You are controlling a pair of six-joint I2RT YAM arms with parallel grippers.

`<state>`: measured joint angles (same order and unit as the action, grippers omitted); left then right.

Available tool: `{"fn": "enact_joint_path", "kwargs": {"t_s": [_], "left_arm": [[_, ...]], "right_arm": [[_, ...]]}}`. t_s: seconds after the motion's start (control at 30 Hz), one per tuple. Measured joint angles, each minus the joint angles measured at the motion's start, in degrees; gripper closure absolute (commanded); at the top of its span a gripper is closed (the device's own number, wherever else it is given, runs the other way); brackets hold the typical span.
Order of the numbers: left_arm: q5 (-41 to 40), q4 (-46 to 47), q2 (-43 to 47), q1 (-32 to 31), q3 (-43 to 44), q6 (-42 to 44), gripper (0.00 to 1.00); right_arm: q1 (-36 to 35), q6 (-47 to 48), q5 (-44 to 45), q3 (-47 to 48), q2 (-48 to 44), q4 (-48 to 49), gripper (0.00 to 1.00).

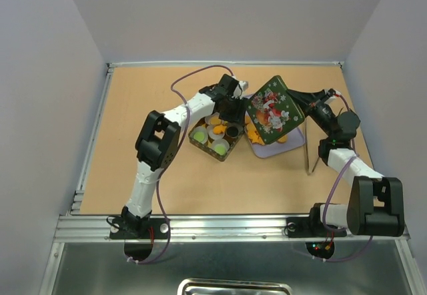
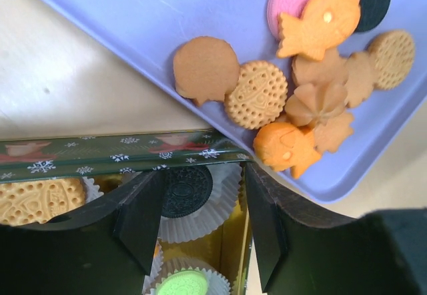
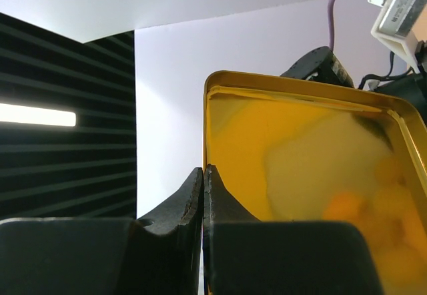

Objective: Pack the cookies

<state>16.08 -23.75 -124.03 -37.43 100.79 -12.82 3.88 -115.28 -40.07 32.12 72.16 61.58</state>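
Several cookies (image 2: 257,95), mostly orange and tan with one pink and one black, lie on a purple tray (image 2: 167,15). Beside it stands the open green tin (image 2: 120,153) with white paper cups. My left gripper (image 2: 203,225) hangs open over the tin, and a black cookie (image 2: 187,191) rests in a cup between its fingers. A green cookie (image 2: 181,283) and a tan cookie (image 2: 40,200) sit in other cups. My right gripper (image 3: 203,175) is shut on the rim of the tin's lid (image 3: 300,168). The lid (image 1: 273,110) is held tilted above the tray (image 1: 273,151).
The tin (image 1: 200,141) sits mid-table just left of the tray. A thin dark bar (image 1: 307,148) stands by the right arm. White walls close off three sides. A metal rail runs along the near edge, with a steel tray (image 1: 233,287) below it.
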Motion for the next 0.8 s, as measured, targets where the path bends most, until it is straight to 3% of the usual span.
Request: {"fn": "enact_joint_path", "kwargs": {"t_s": [0.2, 0.4, 0.6, 0.8], "left_arm": [[0.37, -0.15, -1.20, 1.38, 3.85, -2.86, 0.39], [0.44, 0.74, 0.33, 5.51, 2.08, -4.66, 0.39], [0.55, -0.22, 11.17, 11.82, -4.26, -3.21, 0.39], [-5.60, -1.03, 19.58, 14.71, -7.91, 2.93, 0.39]], "right_arm": [[1.09, 0.00, -0.02, 0.09, 0.07, 0.09, 1.00], [1.51, 0.00, -0.26, 3.13, 1.46, 0.17, 1.00], [1.70, 0.00, -0.46, 5.01, 2.36, 0.33, 1.00], [1.73, 0.00, -0.52, 5.01, 2.49, 0.31, 0.99]]}}
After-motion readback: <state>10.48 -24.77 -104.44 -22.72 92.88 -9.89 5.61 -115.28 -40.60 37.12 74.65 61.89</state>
